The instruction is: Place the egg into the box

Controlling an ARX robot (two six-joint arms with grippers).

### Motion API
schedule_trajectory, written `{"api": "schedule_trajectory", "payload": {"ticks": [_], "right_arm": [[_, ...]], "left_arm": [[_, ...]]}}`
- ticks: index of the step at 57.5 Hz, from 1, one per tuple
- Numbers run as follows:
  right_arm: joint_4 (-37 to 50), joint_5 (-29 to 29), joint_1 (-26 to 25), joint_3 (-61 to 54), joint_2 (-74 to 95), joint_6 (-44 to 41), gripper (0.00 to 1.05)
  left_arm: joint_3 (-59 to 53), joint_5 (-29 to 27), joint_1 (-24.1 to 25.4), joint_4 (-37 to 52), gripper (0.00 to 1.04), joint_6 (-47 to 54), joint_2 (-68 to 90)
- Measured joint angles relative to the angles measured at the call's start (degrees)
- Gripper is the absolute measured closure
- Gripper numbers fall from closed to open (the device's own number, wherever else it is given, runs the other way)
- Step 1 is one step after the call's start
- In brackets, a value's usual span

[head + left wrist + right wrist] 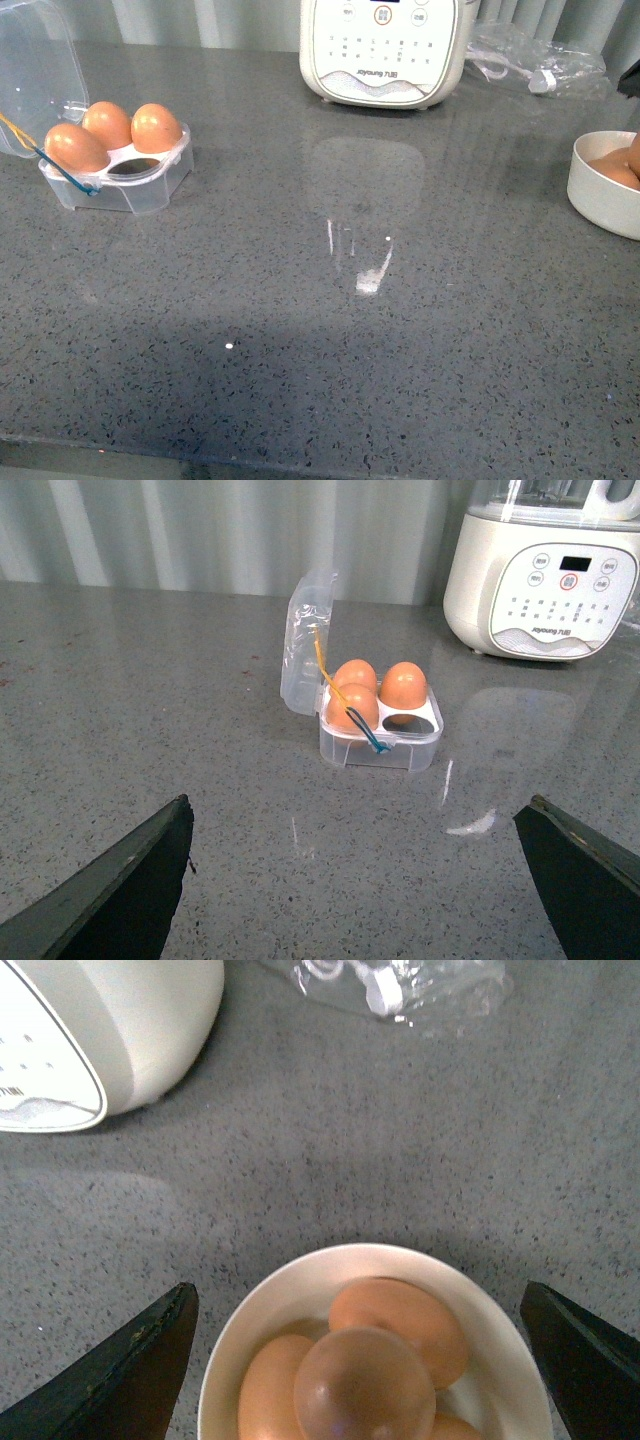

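The box (140,195) is a clear plastic carton at the left of the counter, its domed lid (35,70) hinged open. It holds three brown eggs (110,125) and has one empty cell (135,168). In the left wrist view the box (385,752) stands well ahead of my left gripper (357,815), which is open over bare counter. My right gripper (357,1295) hangs open above a white bowl (290,1272) of several brown eggs. The topmost egg (365,1385) lies between the spread fingers, untouched. Only the tip of my right gripper shows in the front view.
A white kitchen appliance (385,50) stands at the back middle, with a crumpled clear plastic bag (530,60) to its right. The bowl (600,195) sits at the right edge of the front view. The grey speckled counter (330,330) runs between box and bowl.
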Motion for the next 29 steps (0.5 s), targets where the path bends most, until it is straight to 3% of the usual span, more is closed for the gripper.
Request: {"api": "schedule_trajectory", "payload": {"ticks": [29], "right_arm": [[2.34,0.07,-0.68,-3.56,2.36,-3.04,0.07]], "left_arm": [[0.00,0.00,0.00,0.00,0.07,0.00,0.00]]}}
